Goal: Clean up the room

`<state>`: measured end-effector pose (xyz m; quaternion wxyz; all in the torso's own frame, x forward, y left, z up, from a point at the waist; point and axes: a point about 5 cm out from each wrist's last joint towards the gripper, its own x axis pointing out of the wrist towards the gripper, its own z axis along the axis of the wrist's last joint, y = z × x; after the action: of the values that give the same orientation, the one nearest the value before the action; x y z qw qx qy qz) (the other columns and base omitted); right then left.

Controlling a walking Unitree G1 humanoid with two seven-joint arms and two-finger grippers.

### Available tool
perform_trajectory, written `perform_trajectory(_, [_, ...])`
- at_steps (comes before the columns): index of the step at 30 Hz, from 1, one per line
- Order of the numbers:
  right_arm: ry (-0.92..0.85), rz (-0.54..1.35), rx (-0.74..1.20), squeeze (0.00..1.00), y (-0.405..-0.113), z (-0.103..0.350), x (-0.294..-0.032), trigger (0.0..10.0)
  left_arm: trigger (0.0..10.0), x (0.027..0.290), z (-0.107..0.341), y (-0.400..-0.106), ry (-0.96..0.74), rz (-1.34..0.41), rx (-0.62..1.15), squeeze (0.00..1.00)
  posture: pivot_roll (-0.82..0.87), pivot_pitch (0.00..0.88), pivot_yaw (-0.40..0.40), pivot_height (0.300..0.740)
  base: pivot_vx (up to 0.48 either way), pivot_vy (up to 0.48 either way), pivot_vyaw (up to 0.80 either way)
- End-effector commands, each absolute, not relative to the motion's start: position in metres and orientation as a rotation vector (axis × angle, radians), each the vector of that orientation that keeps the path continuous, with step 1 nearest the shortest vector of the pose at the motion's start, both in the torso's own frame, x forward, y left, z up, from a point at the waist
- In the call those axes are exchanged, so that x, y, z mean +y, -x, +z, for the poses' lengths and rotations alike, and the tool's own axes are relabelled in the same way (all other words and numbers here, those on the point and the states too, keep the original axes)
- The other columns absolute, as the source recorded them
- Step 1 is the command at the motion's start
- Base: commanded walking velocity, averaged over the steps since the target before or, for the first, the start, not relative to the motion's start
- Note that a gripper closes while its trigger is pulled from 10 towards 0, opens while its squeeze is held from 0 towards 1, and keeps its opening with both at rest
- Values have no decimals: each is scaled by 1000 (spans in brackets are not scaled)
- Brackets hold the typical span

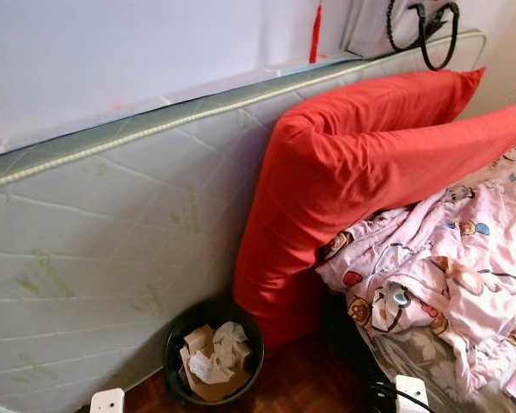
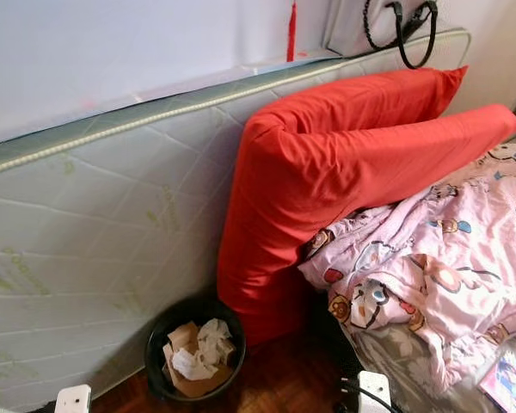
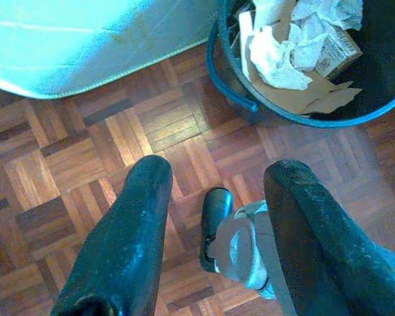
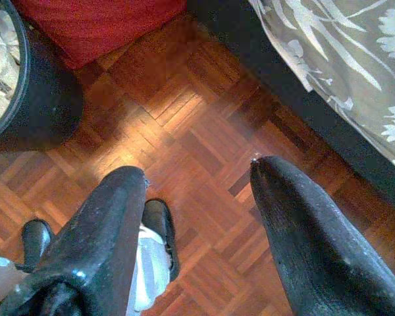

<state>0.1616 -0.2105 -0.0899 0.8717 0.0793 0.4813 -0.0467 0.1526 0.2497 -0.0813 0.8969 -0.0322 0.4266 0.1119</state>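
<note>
Left gripper [image 3: 214, 191], fingers apart and empty, hangs above parquet floor [image 3: 85, 151]; black bin [image 1: 211, 351] of crumpled paper [image 3: 276, 56] lies toward 1 o'clock. Right gripper [image 4: 197, 181], likewise spread, hangs between bin and bed. Head views add leaning mattress [image 1: 95, 249], red cushion [image 1: 361, 163], pink quilt [image 1: 447, 267].

Mattress [image 1: 112, 224] stands on edge against the wall [image 1: 112, 52], on the left. One folded cushion leans on the mattress, right of centre. Bin [image 1: 176, 340] on the floor [image 1: 301, 383] in front of the mattress, just left of the cushion's lower end, paper and cardboard [image 1: 211, 361] in it. Bed on the right with a blanket [image 1: 447, 267] bunched on top, touching the cushion. Bag sits on top of the mattress's far end.
</note>
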Motion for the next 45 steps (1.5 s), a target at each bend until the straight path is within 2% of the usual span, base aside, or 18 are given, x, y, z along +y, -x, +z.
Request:
perform_trajectory(1, [-175,-107,1013,0,-158,-91,-211,10000,10000,244,-82,-154,58,217,886,0,136,0,-27,740,0,0,-800])
perform_trajectory(14, [-200,-97,1003,0,-159,-92,-206,10000,10000,243,-81,-158,29,188,884,0,140,0,-2,740,0,0,-800])
perform_trajectory(20, [-211,-97,1006,0,-159,-92,-201,10000,10000,249,-79,-159,7,180,882,0,134,0,11,740,0,0,0])
perform_trajectory(31, [-209,-102,1006,0,-160,-92,-203,10000,10000,246,-76,-167,7,166,851,0,143,0,5,740,0,-116,-782])
perform_trajectory(45, [-205,-122,991,0,-160,-91,-207,10000,10000,244,-77,-165,16,172,846,0,146,0,-11,740,0,-323,0])
